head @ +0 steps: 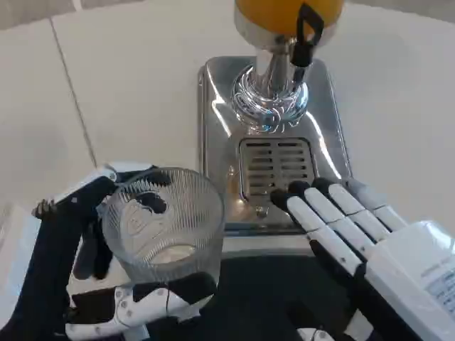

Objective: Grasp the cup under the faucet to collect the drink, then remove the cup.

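Observation:
A clear ribbed glass cup (165, 222) stands upright in my left hand (114, 284), whose fingers wrap around it from behind and below. The cup sits left of and in front of the drip grille (276, 165). The dispenser's chrome column (271, 89) rises from the steel base (213, 99), topped by an orange drink tank (284, 13) with a black tap lever (307, 35). My right hand (355, 227) hovers flat with fingers straight, its tips over the front of the grille, holding nothing. The cup is empty.
The white table (106, 92) stretches to the left and right of the dispenser, with a seam line running across its left part. A dark surface (270, 284) lies in front of the steel base between my hands.

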Available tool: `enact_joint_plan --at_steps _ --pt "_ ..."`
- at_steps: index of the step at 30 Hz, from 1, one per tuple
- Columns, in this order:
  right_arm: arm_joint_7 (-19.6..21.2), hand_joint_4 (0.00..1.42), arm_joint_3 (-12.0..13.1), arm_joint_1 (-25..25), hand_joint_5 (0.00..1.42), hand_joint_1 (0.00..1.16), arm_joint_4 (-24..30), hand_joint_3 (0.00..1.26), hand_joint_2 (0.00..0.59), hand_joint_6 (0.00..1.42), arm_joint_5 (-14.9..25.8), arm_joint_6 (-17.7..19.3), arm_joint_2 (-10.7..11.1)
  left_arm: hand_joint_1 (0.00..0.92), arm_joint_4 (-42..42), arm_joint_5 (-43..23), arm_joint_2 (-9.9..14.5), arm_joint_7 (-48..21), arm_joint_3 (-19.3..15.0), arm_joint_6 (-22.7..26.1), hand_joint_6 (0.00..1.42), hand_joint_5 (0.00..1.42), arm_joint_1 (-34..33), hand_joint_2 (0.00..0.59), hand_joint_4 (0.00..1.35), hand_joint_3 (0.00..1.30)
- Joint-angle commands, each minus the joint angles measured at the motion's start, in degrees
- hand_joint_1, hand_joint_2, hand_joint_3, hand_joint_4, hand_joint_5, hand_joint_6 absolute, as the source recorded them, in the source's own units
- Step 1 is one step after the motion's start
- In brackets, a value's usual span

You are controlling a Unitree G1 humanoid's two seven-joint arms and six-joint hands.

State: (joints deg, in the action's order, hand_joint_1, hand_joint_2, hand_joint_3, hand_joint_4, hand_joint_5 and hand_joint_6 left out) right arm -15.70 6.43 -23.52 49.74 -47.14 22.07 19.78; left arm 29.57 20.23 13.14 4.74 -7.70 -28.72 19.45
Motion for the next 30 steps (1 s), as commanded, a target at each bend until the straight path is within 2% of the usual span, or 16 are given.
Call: enact_joint_plan --at_steps 1,13,21,30 --pt "-0.6 0.00 -0.4 0.2 0.00 0.16 0.6 0.00 0.515 0.00 -0.3 -0.8 -0.2 0.636 0.3 -0.5 -0.5 -0.2 0.2 -1.4 1.42 1.42 -0.6 0.000 1.21 1.17" --pt "-1.1 0.00 -0.6 0.0 0.00 0.16 1.5 0.00 0.521 0.00 -0.7 -2.1 -0.2 0.637 -1.3 0.4 -1.5 0.3 0.1 -0.1 1.42 1.42 -2.8 0.000 1.19 1.17" --pt "-0.6 0.00 1.0 -1.2 0.00 0.16 1.6 0.00 0.521 0.00 -0.1 -2.7 -0.3 0.637 -7.9 5.2 -4.1 3.6 0.4 3.5 1.42 1.42 -12.3 0.000 1.19 1.17" --pt "-2.9 0.00 2.5 0.3 0.00 0.17 2.7 0.00 0.521 0.00 1.4 -4.7 0.7 0.634 -22.0 10.9 -6.2 10.9 4.3 5.0 1.42 1.42 -24.7 0.000 1.19 1.17"
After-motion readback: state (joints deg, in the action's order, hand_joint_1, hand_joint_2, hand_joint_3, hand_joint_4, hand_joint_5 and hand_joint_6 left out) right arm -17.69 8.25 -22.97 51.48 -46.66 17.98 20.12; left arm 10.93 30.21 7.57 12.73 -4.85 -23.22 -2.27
